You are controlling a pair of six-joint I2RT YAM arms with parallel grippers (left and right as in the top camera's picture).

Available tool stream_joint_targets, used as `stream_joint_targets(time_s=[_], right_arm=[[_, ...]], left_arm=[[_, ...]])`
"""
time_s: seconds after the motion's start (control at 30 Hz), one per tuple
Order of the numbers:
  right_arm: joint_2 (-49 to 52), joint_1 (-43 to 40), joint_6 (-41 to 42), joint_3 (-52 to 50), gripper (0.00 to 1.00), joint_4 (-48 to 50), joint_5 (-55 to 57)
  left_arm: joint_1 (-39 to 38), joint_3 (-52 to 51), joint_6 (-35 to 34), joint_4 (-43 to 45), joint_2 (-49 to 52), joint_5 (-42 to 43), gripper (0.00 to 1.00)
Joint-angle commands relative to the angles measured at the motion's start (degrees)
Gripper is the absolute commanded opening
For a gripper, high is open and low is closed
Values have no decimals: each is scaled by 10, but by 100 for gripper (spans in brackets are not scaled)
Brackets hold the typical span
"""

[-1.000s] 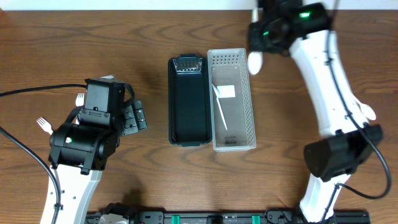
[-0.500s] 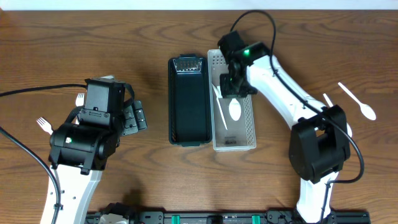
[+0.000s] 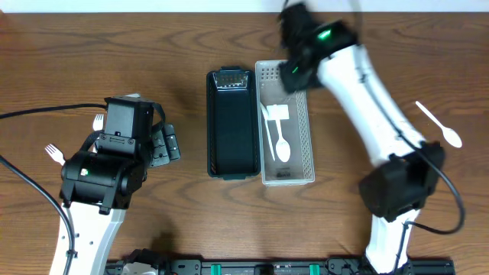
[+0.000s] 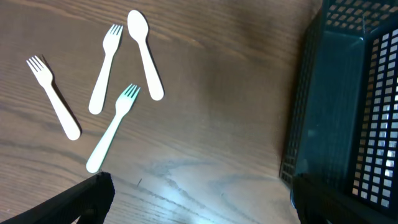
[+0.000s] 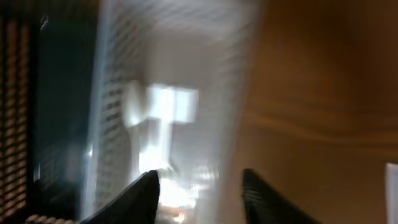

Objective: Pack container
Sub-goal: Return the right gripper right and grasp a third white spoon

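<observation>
A white mesh container (image 3: 306, 141) stands beside a dark mesh container (image 3: 233, 122) at the table's middle. Inside the white one lie a white spoon (image 3: 281, 145) and another white utensil (image 3: 268, 122). My right gripper (image 3: 293, 75) hovers, blurred, over that container's far end; in the right wrist view its jaws (image 5: 202, 199) stand apart with nothing between them above the white container (image 5: 118, 93). My left gripper (image 3: 164, 145) hangs open over bare wood left of the dark container (image 4: 348, 106). Three white forks (image 4: 113, 127) and a spoon (image 4: 144, 53) lie on the table beyond the left gripper (image 4: 202, 205).
One more white spoon (image 3: 439, 124) lies on the wood at the far right. A fork (image 3: 53, 153) sits near the left edge beside the left arm, and a black cable (image 3: 46, 113) runs across the left side.
My right gripper brought a white spoon down into the white container, opened and let it go. It has since pulled back toward the far end. The left arm stayed still.
</observation>
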Motion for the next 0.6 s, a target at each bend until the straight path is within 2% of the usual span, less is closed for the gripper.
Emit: stream_joint_targets(time_s=[0.0,0.1,0.3,0.43,0.57], right_arm=[[-45,-82,-54,75,64,-41,80],[-74,-160,-117,96,78,-74,80],[-103,-303,-129,95,81,-153,25],[-119,-368,-103,84,81,-198,-7],[-180,-404,-103,-2,84,-197,-31]], left_arm=[[1,10,-5,-2,0,-6,94],[1,10,-5,-3,0,-6,94],[1,10,-5,-2,0,-6,94],[1,10,-5,-2,0,-6,94],[1,10,-5,-2,2,-7,95]])
